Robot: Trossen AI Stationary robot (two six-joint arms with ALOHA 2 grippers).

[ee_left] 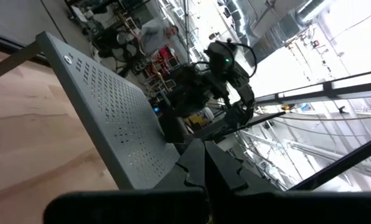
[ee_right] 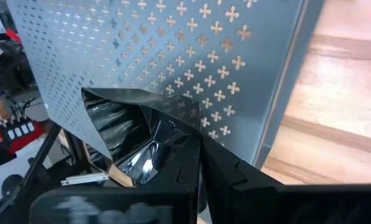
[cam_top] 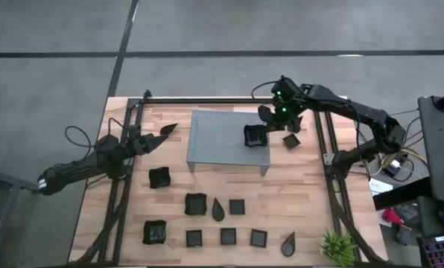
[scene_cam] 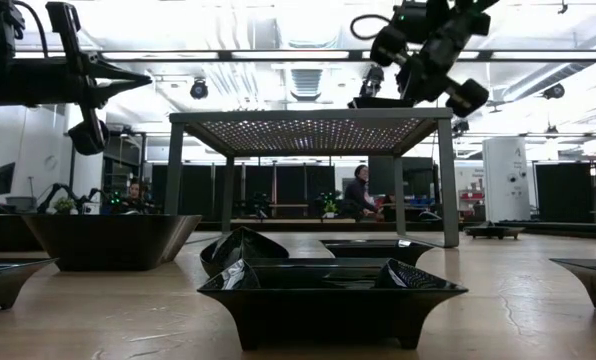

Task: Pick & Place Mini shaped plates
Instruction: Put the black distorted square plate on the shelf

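Several small glossy black plates lie on the wooden table's near half, among them a square one [cam_top: 196,204] and a teardrop [cam_top: 218,211]. Another square plate [cam_top: 291,140] rests just right of the grey perforated rack [cam_top: 222,138]. My right gripper [ee_right: 201,158] hangs over the rack's right part, shut on a square black plate [cam_top: 255,135]. Left of the rack, my left gripper [cam_top: 166,130] is shut, points toward it and holds nothing. My right gripper pinches the square plate's raised rim near one corner [ee_right: 188,140] between its two fingers. The fingers slant down from the table's far right. The plate [ee_right: 129,137] is tilted, its hollow showing, over the rack's perforated top; whether it touches the rack I cannot tell.
The rack stands on four legs at the table's far middle, with open space beneath it [scene_cam: 308,200]. A small green plant [cam_top: 338,247] sits at the near right corner. Black frame rails [cam_top: 125,171] run along both table sides. People sit in the room beyond.
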